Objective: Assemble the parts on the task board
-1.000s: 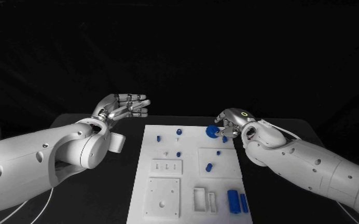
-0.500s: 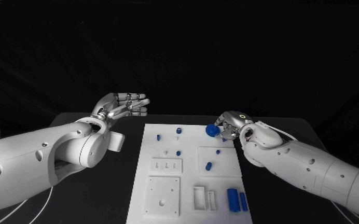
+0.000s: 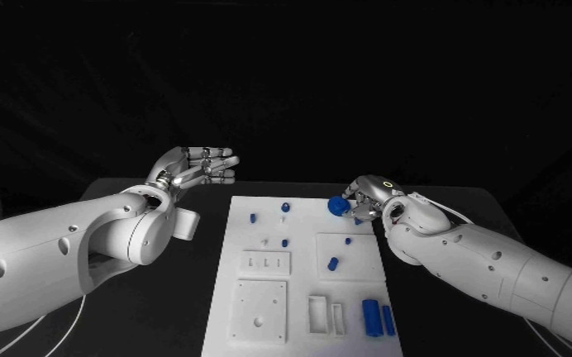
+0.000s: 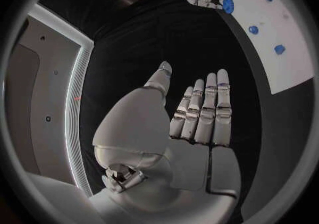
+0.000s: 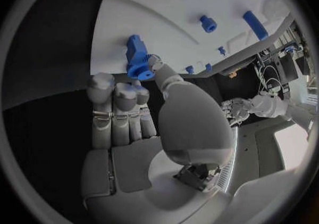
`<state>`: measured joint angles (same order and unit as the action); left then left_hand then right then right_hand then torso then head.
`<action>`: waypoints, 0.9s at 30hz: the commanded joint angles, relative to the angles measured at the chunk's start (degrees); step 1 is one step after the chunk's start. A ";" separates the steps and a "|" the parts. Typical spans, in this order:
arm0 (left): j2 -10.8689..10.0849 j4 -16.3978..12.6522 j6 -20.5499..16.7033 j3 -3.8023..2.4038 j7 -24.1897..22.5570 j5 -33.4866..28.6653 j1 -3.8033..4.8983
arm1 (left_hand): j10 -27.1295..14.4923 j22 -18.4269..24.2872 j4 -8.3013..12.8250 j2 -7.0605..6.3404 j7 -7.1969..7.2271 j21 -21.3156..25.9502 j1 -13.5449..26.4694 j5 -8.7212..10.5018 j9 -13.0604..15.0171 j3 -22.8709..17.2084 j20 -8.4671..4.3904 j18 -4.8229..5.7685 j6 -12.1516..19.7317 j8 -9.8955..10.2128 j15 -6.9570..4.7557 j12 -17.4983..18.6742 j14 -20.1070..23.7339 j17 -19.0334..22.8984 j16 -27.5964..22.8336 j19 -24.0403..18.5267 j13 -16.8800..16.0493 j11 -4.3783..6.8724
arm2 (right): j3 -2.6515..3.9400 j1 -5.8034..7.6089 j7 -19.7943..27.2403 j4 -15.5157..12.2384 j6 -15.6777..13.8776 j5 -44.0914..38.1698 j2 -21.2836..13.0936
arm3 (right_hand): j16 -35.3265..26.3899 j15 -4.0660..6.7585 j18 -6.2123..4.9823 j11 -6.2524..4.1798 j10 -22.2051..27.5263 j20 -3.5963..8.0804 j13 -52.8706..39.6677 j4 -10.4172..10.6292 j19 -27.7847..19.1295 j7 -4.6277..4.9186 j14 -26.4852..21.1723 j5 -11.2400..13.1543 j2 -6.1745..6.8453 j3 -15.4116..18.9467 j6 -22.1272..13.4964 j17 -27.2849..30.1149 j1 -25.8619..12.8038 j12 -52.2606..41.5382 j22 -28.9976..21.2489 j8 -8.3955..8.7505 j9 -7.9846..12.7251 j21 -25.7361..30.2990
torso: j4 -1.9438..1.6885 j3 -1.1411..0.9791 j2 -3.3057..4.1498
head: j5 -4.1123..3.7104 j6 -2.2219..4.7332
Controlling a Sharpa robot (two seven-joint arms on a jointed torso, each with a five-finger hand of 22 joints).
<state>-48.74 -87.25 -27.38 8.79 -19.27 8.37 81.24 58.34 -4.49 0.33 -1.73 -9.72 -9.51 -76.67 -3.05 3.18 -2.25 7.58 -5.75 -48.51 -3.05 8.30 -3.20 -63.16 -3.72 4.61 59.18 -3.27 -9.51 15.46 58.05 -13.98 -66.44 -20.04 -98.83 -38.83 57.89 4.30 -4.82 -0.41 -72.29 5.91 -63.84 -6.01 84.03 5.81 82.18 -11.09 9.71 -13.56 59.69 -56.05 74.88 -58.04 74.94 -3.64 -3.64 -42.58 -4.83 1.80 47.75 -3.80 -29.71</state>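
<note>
Long blue parts: at the lower right of the head view, nearest you, two long blue parts [image 3: 379, 321] lay side by side on the task board [image 3: 304, 274]. You would judge them parked there, waiting their turn.
White fixtures: a plate with small holes [image 3: 261, 313] and a slotted holder [image 3: 324, 316] sat at the board's near end, and a small block with slots [image 3: 264, 266] just beyond. These looked like seats for parts not yet fitted.
Mid-board parts: small blue pieces [image 3: 334, 264] stood or lay around the board's middle; more [image 3: 285, 208] stood near its far edge.
Right hand: your right hand [image 3: 367, 198], right of centre in the head view, pinched a round blue part [image 3: 339, 207] at its fingertips, at the board's far right corner. In the right wrist view the same part [image 5: 137, 58] sat between thumb and fingers, just above the white surface. You likely held it low to line it up with a seat.
Left hand: your left hand [image 3: 197, 168] hung off the board at centre left, holding nothing, fingers straight and close together. It was probably kept clear of the work.
Writing: you had no brand, label or lettering to read anywhere.
</note>
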 commanded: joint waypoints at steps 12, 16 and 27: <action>0.07 0.57 1.05 -0.03 -0.10 0.33 0.03 | -0.43 0.08 0.90 0.39 -0.11 -0.40 -0.16 0.15 0.06 0.26 -0.10 0.24 -0.08 -0.18 -0.01 -0.29 0.42 0.04 -0.17 -0.47 -0.07 0.04 | 0.38 -0.04 0.47 -0.16 0.50 7.04 0.16 | 0.18 -0.07 -0.37 0.24 -0.17 -0.49 0.11 1.29 2.91 0.26 0.54 -1.41 -0.24 3.17 -0.45 -0.19 -0.34 0.01 3.69 0.07 0.01 0.58 | -0.03 0.00 0.03 | 0.00 0.03; 0.09 0.60 1.08 -0.03 -0.08 0.33 0.03 | -0.43 0.08 0.90 0.39 -0.11 -0.40 -0.16 0.15 0.06 0.26 -0.10 0.24 -0.08 -0.18 -0.01 -0.29 0.42 0.04 -0.17 -0.47 -0.07 0.04 | 0.44 -0.04 0.54 0.24 0.34 7.29 0.41 | 0.16 -0.08 -0.37 0.24 -0.15 -0.50 0.15 1.33 2.92 0.27 0.53 -1.39 -0.29 3.15 -0.46 -0.18 -0.31 0.05 3.76 0.06 0.00 0.62 | 0.04 0.01 0.01 | 0.02 0.03; 0.14 0.73 1.14 -0.03 -0.02 0.40 0.04 | -0.44 0.08 0.98 0.42 -0.10 -0.44 -0.25 0.15 0.05 0.22 -0.10 0.23 -0.03 -0.17 -0.01 -0.29 0.44 0.04 -0.17 -0.48 -0.08 0.05 | 0.52 -0.04 0.60 1.37 -0.04 7.34 1.25 | 0.23 -0.08 -0.41 0.24 -0.19 -0.51 0.12 1.44 2.96 0.29 0.53 -1.39 -0.40 2.97 -0.51 -0.26 -0.27 -0.02 3.96 0.06 0.00 0.69 | -0.03 0.00 0.00 | -0.01 0.07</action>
<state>-48.73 -86.48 -27.16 8.79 -19.05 8.41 81.23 58.34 -4.49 1.00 -1.73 -9.71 -9.75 -76.67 -3.05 3.18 -1.97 7.58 -5.75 -48.51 -3.05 8.29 -3.20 -63.16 -3.72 4.61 59.18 -3.27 -9.51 15.97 58.07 -13.79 -65.20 -20.05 -91.89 -37.73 57.89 4.09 -4.81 -0.40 -72.28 5.92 -63.78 -4.66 84.03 6.01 82.39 -12.39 9.93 -10.61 59.47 -56.26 74.67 -58.07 74.93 -3.64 -3.64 -42.10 -4.86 1.80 47.74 -3.87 -29.64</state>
